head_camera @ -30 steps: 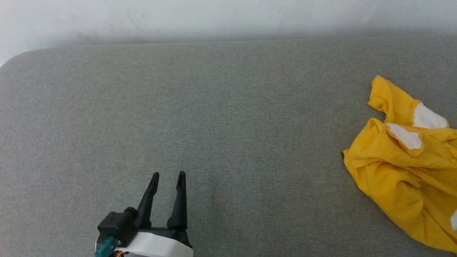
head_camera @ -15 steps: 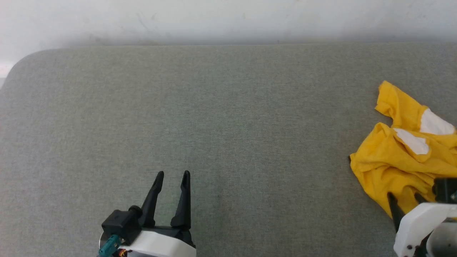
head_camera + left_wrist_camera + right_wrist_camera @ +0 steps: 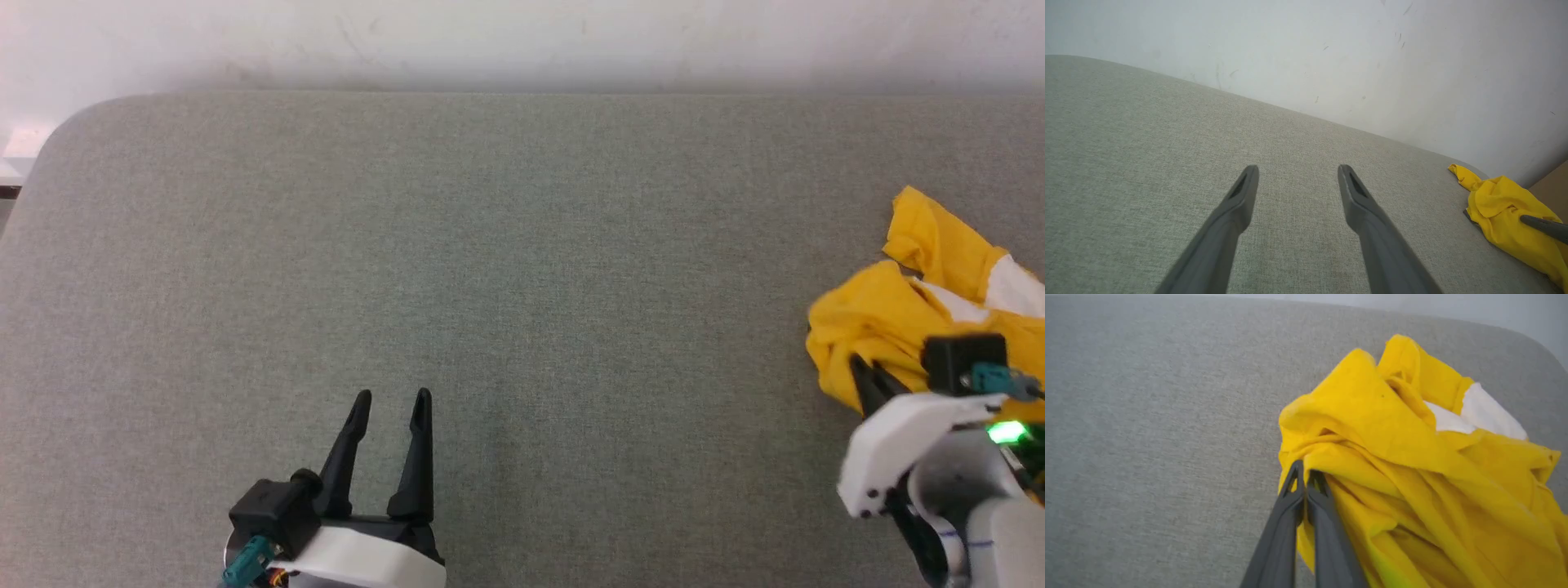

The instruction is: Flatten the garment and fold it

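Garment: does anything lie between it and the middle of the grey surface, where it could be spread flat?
Nothing visible does. The right claw is shut on the garment at its left edge. The grey surface from there toward the open left claw carries no other object.

The soft cloth garment (image 3: 1372, 416) is showing bright yellow all over, with two plain white patches among its upper folds. The padded fabric surface (image 3: 522, 245) is showing a muted grey-green with a fine woven fleck, and the plaster wall (image 3: 1331, 49) is showing off-white with faint dark scuffs. The left gripper (image 3: 393, 396) and right gripper (image 3: 1306, 469) are showing black fingers (image 3: 412, 457) on white housings (image 3: 359, 559), the left wearing a teal plug (image 3: 245, 563) and the right glowing with a small green light (image 3: 1006, 431).
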{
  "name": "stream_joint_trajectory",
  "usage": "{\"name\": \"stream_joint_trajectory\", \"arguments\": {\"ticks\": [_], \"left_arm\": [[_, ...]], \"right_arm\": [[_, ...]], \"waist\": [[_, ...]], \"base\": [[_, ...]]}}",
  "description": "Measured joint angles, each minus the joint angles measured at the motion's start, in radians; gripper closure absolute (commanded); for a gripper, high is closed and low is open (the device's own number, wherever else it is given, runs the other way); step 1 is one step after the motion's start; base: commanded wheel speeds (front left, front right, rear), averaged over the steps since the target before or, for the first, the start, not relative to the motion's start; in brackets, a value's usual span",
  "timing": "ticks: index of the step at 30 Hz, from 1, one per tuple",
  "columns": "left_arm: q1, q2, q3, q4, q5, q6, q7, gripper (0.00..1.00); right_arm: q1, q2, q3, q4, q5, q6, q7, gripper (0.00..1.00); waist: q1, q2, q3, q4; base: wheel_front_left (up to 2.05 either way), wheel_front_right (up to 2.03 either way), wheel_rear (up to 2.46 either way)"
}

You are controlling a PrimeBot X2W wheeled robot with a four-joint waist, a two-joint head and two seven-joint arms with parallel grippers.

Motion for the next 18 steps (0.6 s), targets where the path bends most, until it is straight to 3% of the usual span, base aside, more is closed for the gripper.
{"name": "stream_joint_trajectory", "arguments": {"ticks": [4,7,12,14,15,18], "left_arm": [[0.000,0.000,0.000,0.000,-0.004,0.000,0.000,0.00],[0.000,-0.001,-0.002,0.000,-0.008,0.000,0.000,0.00],[-0.002,-0.002,-0.009,0.005,-0.012,0.000,0.000,0.00],[-0.006,-0.003,-0.011,0.007,-0.016,0.000,0.000,0.00],[-0.010,-0.003,-0.012,0.009,-0.016,0.000,0.000,0.00],[-0.018,-0.003,-0.009,0.009,-0.017,0.000,0.000,0.00]], "right_arm": [[-0.040,0.002,0.130,-0.046,0.074,0.000,0.010,1.00],[-0.043,-0.001,0.282,-0.070,0.108,-0.001,0.037,1.00],[-0.008,0.001,0.509,-0.044,0.225,0.000,0.144,1.00],[0.009,-0.018,0.553,-0.023,0.241,0.000,0.176,0.51],[0.013,-0.025,0.553,-0.020,0.245,0.000,0.174,0.00],[0.011,-0.038,0.548,-0.021,0.246,0.000,0.162,0.00]], "waist": [[0.0000,-0.0001,0.000,0.001],[0.0000,0.0000,0.002,0.004],[-0.0001,0.0000,0.007,0.017],[0.0000,0.0000,0.010,0.025],[0.0000,0.0000,0.011,0.029],[0.0000,0.0000,0.014,0.035]], "base": [[0.00,0.00,0.00],[0.00,0.00,0.00],[0.00,0.00,0.00],[0.00,0.00,0.00],[0.00,0.00,0.00],[0.00,0.00,0.00]]}}
